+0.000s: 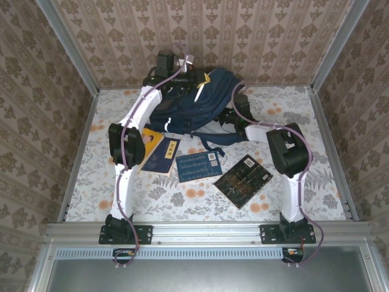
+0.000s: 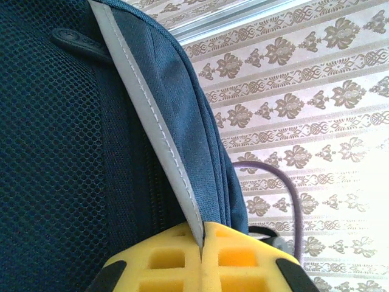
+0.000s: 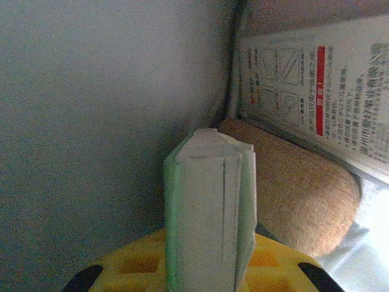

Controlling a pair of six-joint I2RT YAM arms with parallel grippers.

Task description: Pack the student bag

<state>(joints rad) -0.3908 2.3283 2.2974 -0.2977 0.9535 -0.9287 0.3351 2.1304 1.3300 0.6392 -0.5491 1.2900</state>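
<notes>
The student bag (image 1: 188,103), navy blue with white stripes, lies at the back middle of the table. My left gripper (image 2: 200,249) is shut on the bag's white reflective stripe (image 2: 155,118) beside the dark mesh panel (image 2: 48,152). In the top view it sits at the bag's far top edge (image 1: 203,78). My right gripper (image 3: 209,271) is shut on a thick green-covered book (image 3: 209,207), seen edge-on. It is inside the bag, between grey lining (image 3: 91,121) and a tan padded part (image 3: 298,194). The right arm's wrist (image 1: 231,114) goes into the bag's right side.
Four flat books lie on the floral table in front of the bag: a yellow one, a dark blue one, a blue one (image 1: 199,165) and a black one (image 1: 243,180). A white printed label with a red bar (image 3: 316,85) is inside the bag. Patterned walls close in the back and sides.
</notes>
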